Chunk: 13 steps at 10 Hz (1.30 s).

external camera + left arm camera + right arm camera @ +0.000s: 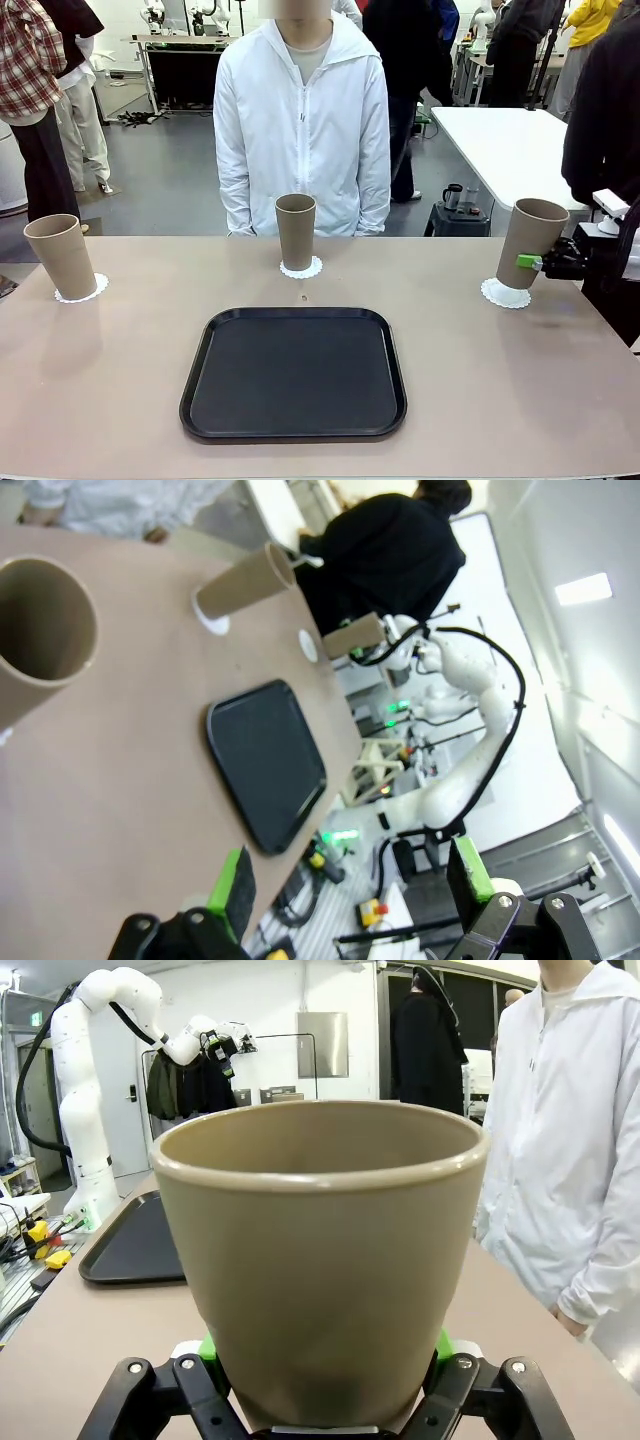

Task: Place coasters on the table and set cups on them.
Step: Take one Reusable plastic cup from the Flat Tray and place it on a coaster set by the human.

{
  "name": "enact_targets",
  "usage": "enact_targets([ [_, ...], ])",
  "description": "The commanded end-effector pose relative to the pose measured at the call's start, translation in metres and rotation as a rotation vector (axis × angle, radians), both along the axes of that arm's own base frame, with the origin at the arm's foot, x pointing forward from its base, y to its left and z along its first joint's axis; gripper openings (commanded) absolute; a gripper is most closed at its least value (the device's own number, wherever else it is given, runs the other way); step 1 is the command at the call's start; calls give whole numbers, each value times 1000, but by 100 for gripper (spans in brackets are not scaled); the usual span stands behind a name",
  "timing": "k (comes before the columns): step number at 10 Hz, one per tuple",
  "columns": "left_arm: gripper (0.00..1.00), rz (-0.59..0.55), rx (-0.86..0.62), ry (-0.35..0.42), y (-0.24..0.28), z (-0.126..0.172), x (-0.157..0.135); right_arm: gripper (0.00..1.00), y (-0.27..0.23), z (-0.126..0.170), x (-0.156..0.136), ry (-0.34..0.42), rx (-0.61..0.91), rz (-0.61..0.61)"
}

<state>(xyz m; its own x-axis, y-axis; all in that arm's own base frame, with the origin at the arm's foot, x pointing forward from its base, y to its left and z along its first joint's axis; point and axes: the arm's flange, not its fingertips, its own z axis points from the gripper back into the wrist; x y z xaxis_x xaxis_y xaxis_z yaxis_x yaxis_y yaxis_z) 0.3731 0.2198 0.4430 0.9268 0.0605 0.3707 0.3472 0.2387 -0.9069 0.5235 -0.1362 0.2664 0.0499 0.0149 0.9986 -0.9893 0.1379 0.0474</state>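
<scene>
Right pincer: mine, pinching the right cup low on its side, one green pad on each flank as the right wrist view shows.
Left pincer: mine too, fingers spread wide and holding nothing, raised above the counter near the left cup.
Cups and coasters: the left cup stands on its coaster, the middle cup on the middle coaster, and the right cup over the right coaster. A black tray lies bare in the middle.
Risk, tipping: the right cup is upright in my grip. If it tilts as I let go, I judge it could rock or fall over, being tall with a narrow base.
Risk, off-centre: its foot looks set toward one side of the coaster; lowering it as it is could leave it half off the paper.
Risk, dragging: the coaster is thin paper. Any sideways slide of the cup, or my fingers brushing it on release, could push or crumple it.
Risk, edge: this cup is near the counter's right side, so a knock could send it off.
Hard to tell: whether the right cup's base already touches the coaster or hangs just above it. The cup hides its own foot in my right wrist view.
Cut off: my right arm beyond the pincer runs out of the front view.
</scene>
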Motion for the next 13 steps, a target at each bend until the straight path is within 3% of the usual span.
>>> enact_targets([
  [1,100,7,-1,5,0,1,-1,82,-2,1,1,-12,1,5],
  [6,100,7,-1,5,0,1,-1,82,0,-1,0,2,-1,0],
  [13,100,7,-1,5,0,1,-1,82,-8,-30,24,28,18,14],
])
